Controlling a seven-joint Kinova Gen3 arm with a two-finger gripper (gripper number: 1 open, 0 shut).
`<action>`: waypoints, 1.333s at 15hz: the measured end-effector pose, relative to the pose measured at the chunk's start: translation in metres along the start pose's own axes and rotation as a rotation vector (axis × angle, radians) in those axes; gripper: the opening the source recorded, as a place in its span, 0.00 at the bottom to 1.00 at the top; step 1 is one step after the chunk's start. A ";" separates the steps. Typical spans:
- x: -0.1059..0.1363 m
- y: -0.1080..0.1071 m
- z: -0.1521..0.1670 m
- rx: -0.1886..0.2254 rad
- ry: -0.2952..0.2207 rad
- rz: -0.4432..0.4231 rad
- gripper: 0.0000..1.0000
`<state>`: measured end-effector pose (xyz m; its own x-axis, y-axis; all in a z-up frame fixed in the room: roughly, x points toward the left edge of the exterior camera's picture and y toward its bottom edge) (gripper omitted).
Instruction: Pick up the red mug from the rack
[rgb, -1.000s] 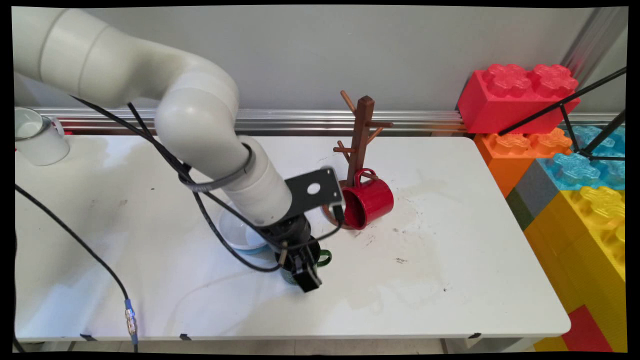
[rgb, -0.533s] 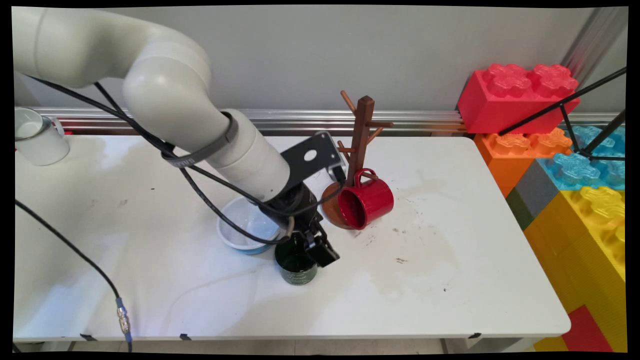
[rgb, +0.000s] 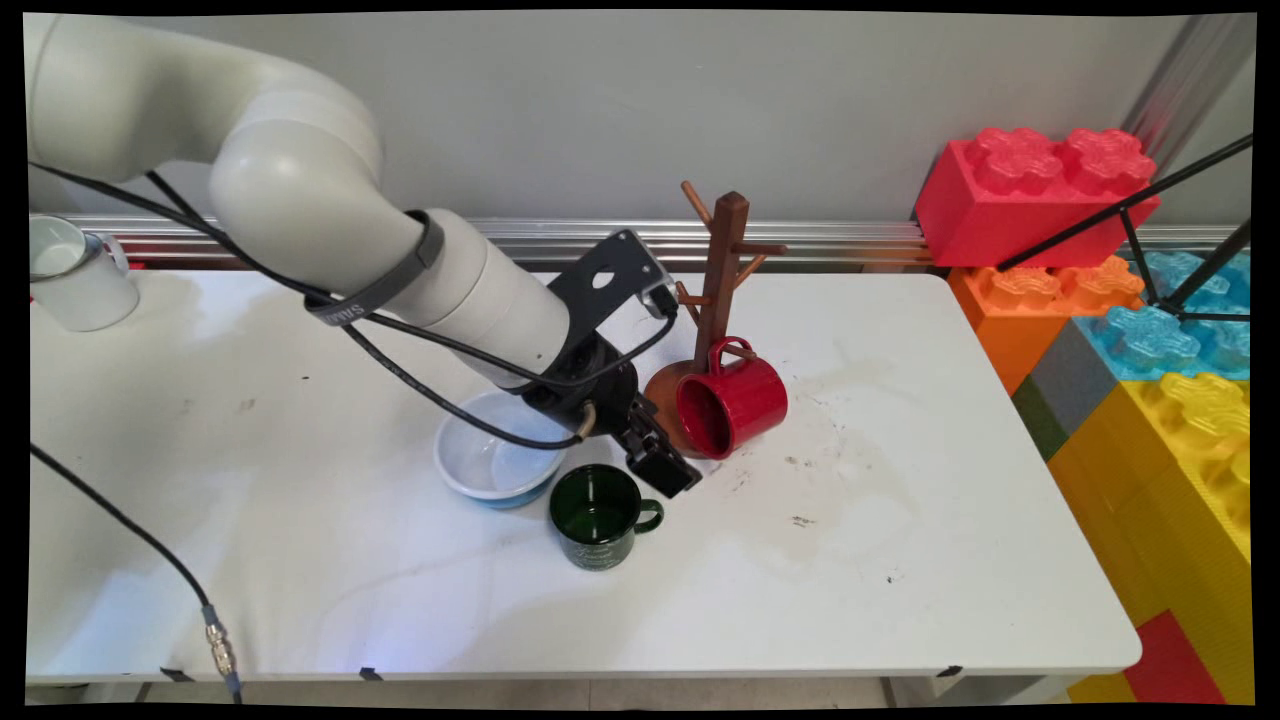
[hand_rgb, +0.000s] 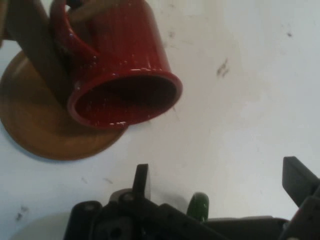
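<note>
- Main view: the gripper (rgb: 668, 470) hangs just above the table (rgb: 900, 560), between the green mug (rgb: 597, 517) and the red mug (rgb: 733, 403). It isn't holding anything.
- The green mug is dark, glossy and upright, with its handle pointing right, toward the gripper. A white bowl (rgb: 495, 462) with a blue base sits just beside it on the left.
- The red mug hangs tilted off a low peg of the brown wooden mug tree (rgb: 722, 290), mouth facing the camera.
- A white mug (rgb: 75, 275) sits way off at the far left.
- Hand view: the fingers (hand_rgb: 141, 181) are spread wide, with bare table between them. The red mug (hand_rgb: 117, 75) and the tree's round base (hand_rgb: 45, 130) are ahead, and the green mug's handle (hand_rgb: 199, 206) pokes up at the bottom edge.
</note>
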<state>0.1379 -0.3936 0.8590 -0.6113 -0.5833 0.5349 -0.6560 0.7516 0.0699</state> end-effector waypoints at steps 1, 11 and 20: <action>-0.002 -0.002 0.003 0.001 0.019 -0.019 1.00; -0.021 -0.008 0.042 -0.032 0.193 -0.152 1.00; -0.029 -0.004 0.061 -0.052 0.281 -0.224 1.00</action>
<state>0.1317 -0.3985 0.7915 -0.3043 -0.6332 0.7116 -0.7319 0.6336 0.2508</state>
